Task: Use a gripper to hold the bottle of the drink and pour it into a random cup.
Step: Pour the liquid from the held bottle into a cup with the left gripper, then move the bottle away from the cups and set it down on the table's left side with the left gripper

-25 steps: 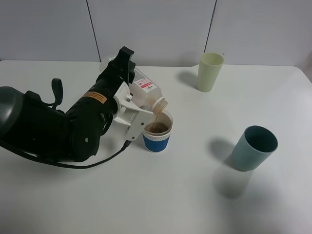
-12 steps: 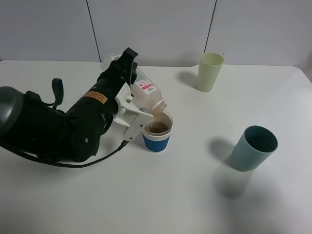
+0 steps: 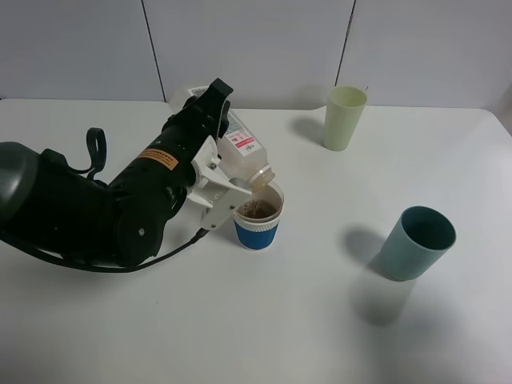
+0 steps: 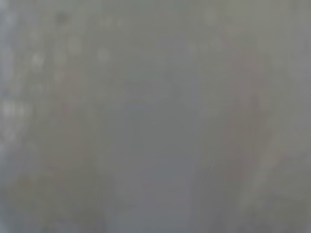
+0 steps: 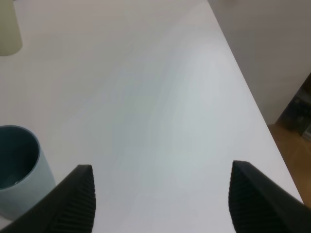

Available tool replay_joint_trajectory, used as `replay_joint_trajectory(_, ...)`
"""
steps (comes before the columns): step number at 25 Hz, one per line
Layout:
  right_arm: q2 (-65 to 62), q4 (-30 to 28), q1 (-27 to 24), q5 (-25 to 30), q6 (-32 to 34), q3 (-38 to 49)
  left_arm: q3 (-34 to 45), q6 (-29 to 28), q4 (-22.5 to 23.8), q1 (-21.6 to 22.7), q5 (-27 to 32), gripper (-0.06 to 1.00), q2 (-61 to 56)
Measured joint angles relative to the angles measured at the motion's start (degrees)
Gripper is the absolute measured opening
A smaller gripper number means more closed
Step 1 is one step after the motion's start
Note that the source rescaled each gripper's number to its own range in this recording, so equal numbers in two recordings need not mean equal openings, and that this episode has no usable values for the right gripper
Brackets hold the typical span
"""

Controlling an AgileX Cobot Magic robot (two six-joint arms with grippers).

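The bottle of the drink (image 3: 242,147), one in number, is pinched by the left end effector (image 3: 211,110) in the upper left-centre of the exterior high view. It is tilted mouth-down, with its neck over the rim of the cup (image 3: 258,221). The black fingers (image 3: 218,93) are pressed against the bottle's sides near its base. The pink-magenta label faces up and to the right of the frame. The white bracket (image 3: 210,181) sits just below the bottle and close beside the cup. One orange label band (image 3: 158,157) crosses the black arm body. One black cable (image 3: 172,251) loops along the bench (image 3: 264,328) beneath it.

The cup with the blue ribbed sleeve stands upright at the centre-left of the frame, and brown liquid is visible inside it. There are three cups in all. The second, a tall pale green cup (image 3: 344,117), stands upright at the upper centre-right, well apart from the bottle. The third, a teal-green cup (image 3: 416,243), stands at the right of the frame, also well apart.

The left wrist view is a uniform grey blur, and nothing can be made out in it.

In the right wrist view the right end effector (image 5: 163,204) has its two ribbed black fingers (image 5: 73,201) spread wide with nothing between them. It sits above bare white bench (image 5: 146,97). The teal-green cup (image 5: 17,170) is at the lower left of that frame, and the pale green cup (image 5: 8,29) is cut off at the upper left.
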Motion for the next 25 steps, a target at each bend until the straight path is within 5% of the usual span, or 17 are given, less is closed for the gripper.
replay_joint_trajectory(10,0.00,0.00,0.00,0.00,0.00,0.00,0.00,-4.07,-0.28,0.00,-0.01,0.02,0.00)
replay_joint_trajectory(19,0.00,0.00,0.00,0.00,0.00,0.00,0.00,-23.76,-3.12,0.00,1.58,0.02,0.00)
replay_joint_trajectory(25,0.00,0.00,0.00,0.00,0.00,0.00,0.00,-42.53,-4.11,0.00,3.49,0.02,0.00)
